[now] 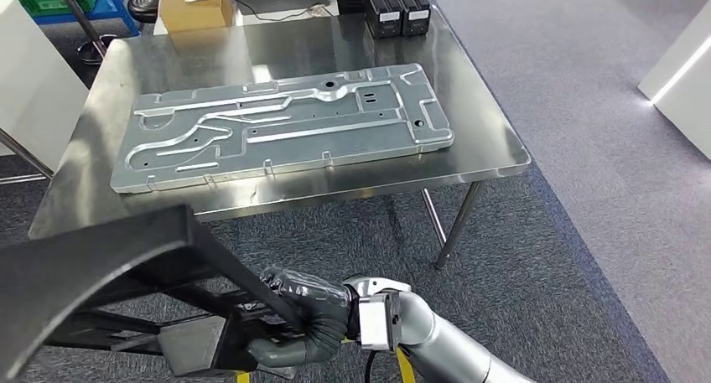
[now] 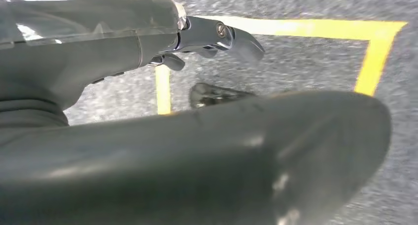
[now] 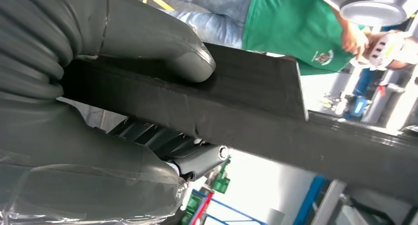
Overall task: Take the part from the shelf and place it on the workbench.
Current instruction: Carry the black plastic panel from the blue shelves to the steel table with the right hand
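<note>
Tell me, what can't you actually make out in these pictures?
- Black part: cut off by the head view's left and bottom edges.
- Left hand: the blurred dark bulk hides some of the floor in the left wrist view.
- Person: partly behind the part in the right wrist view.

Not much to read here, honestly. The person's green shirt [image 3: 291,25] has a small round emblem on it with some lettering underneath (way too tiny and blurry to make out). The black boxes [image 1: 396,10] at the far end of the workbench [image 1: 495,144] carry white labels, also unreadable.
</note>
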